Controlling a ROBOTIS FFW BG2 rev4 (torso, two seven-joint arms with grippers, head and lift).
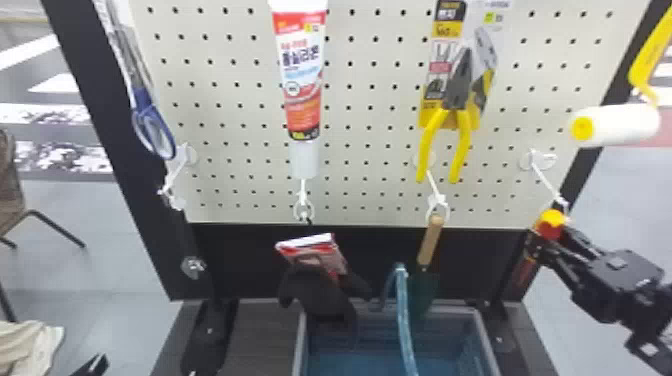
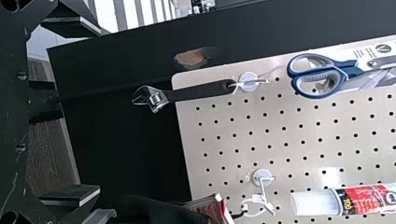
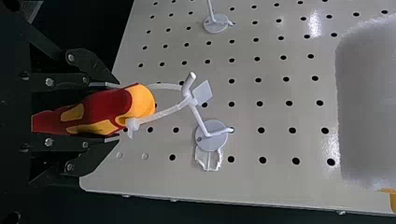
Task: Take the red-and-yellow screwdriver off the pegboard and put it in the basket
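evidently, the right gripper (image 3: 116, 112) clamps the upright screwdriver (image 3: 105, 106) by the pegboard's (image 3: 275, 116) lower right corner. the left gripper's (image 2: 100, 111) jaws stand apart.

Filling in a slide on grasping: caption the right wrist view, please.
Right gripper closed around the red-and-yellow screwdriver, its white loop still on the pegboard hook.

Right arm (image 1: 645, 310) enters at the head view's lower right. Right gripper (image 1: 547, 238) points toward the upper left, fingers clamped near-parallel. Left gripper (image 1: 94, 365) is positioned at the lower left, its two flat fingers spread wide
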